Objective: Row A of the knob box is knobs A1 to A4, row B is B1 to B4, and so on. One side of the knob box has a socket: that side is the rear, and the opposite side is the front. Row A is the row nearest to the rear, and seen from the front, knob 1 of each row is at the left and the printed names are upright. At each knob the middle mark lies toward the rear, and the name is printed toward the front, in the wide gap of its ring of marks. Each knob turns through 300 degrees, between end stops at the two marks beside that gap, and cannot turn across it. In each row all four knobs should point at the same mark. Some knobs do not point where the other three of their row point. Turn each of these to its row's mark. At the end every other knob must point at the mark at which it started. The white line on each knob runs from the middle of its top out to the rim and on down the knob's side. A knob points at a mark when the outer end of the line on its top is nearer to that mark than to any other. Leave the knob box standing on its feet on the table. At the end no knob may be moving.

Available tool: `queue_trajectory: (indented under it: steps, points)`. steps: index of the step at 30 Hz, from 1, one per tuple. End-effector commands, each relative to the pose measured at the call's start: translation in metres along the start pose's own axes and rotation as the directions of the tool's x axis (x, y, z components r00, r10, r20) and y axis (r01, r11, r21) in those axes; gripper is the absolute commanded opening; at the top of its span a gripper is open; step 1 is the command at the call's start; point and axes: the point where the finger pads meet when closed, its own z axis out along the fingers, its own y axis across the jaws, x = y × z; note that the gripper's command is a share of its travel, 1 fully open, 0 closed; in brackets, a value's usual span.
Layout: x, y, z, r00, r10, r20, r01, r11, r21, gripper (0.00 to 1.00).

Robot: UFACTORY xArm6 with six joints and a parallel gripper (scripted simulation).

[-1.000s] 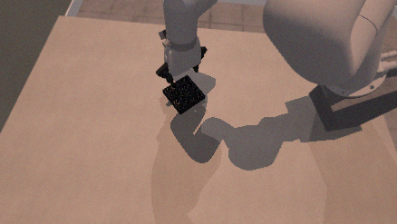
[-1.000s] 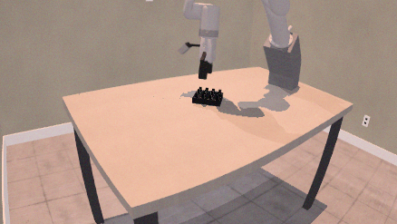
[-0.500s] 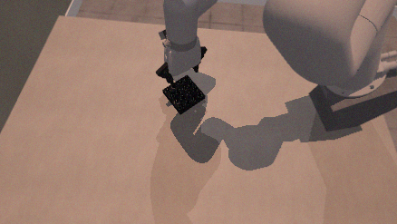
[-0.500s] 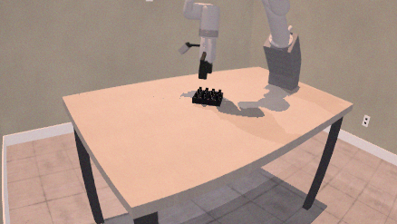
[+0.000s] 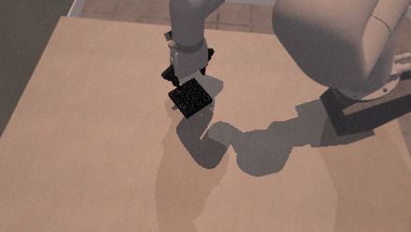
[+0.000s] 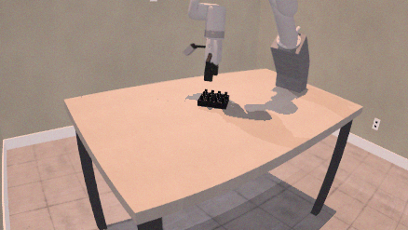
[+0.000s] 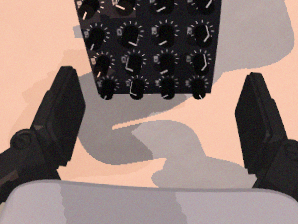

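The black knob box (image 5: 190, 96) stands on the table near its middle; it also shows in the exterior view (image 6: 213, 99) and in the wrist view (image 7: 148, 35), where its four rows of four black knobs with white lines fill the upper half. My gripper (image 7: 160, 88) hangs above the box, fingers wide apart and empty, with nothing between them. In the exterior view the gripper (image 6: 210, 72) is clearly above the box, not touching it. In the top view the gripper (image 5: 180, 80) sits over the box's far side. The knob names are too small to read.
The arm's grey base block (image 6: 291, 65) stands at the table's far right. The arm's large joint (image 5: 338, 26) fills the upper right of the top view. Arm shadows fall on the table beside the box.
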Motion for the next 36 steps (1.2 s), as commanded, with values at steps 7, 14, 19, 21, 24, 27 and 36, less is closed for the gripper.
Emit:
queue_trajectory:
  steps: [7,14,19,21,24,27,36]
  points:
    - [0.0007,-0.0005,-0.0005,1.0,0.0,-0.002,0.0,1.0,0.001,1.0]
    - [0.0007,-0.0005,-0.0005,1.0,0.0,-0.002,0.0,1.0,0.001,1.0]
    - [0.0007,-0.0005,-0.0005,1.0,0.0,-0.002,0.0,1.0,0.001,1.0]
    - [0.0007,-0.0005,-0.0005,1.0,0.0,-0.002,0.0,1.0,0.001,1.0]
    - [0.0007,-0.0005,-0.0005,1.0,0.0,-0.002,0.0,1.0,0.001,1.0]
    - [0.0007,-0.0005,-0.0005,1.0,0.0,-0.002,0.0,1.0,0.001,1.0]
    - [-0.0031,-0.0004,-0.0006,1.0,0.0,-0.001,0.0,1.0,0.001,1.0]
